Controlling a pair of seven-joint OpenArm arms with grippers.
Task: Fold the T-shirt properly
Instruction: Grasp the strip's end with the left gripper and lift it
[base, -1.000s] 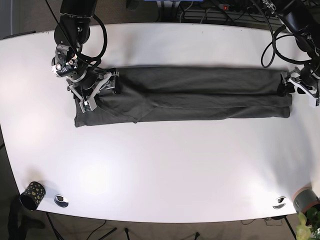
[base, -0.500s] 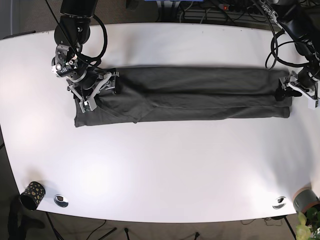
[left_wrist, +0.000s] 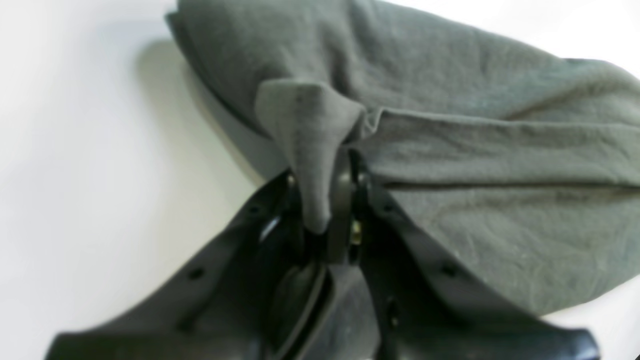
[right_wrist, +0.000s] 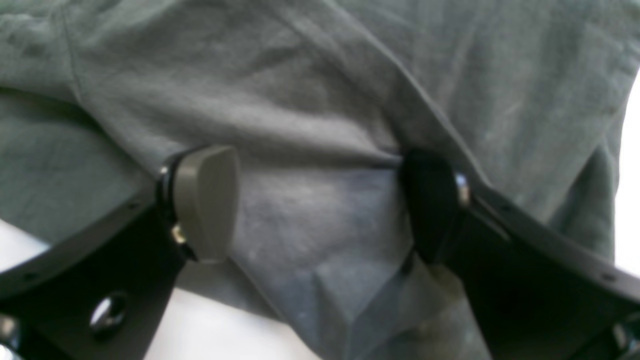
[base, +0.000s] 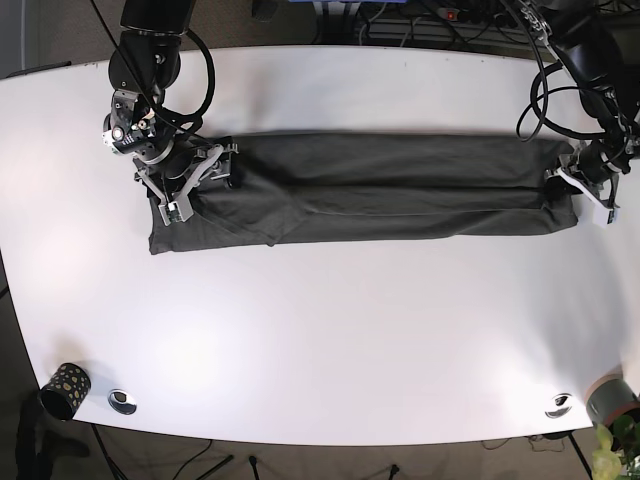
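The dark grey T-shirt (base: 380, 190) lies folded into a long strip across the white table (base: 330, 330). My left gripper (base: 567, 184) is at the shirt's right end. In the left wrist view it (left_wrist: 327, 200) is shut on a pinched-up fold of the shirt (left_wrist: 480, 150). My right gripper (base: 203, 180) is over the shirt's left end. In the right wrist view it (right_wrist: 320, 200) is open, its pads (right_wrist: 207, 200) spread wide and pressed onto the shirt cloth (right_wrist: 310, 100).
A dotted cup (base: 65, 385) and a metal disc (base: 123, 401) sit at the front left edge. Another disc (base: 559, 405) and a grey cup (base: 612, 398) are at the front right. Cables (base: 540, 100) hang near the left arm.
My left gripper has moved in from beyond the shirt's right end onto the cloth and closed on it. My right gripper has stayed in place, open.
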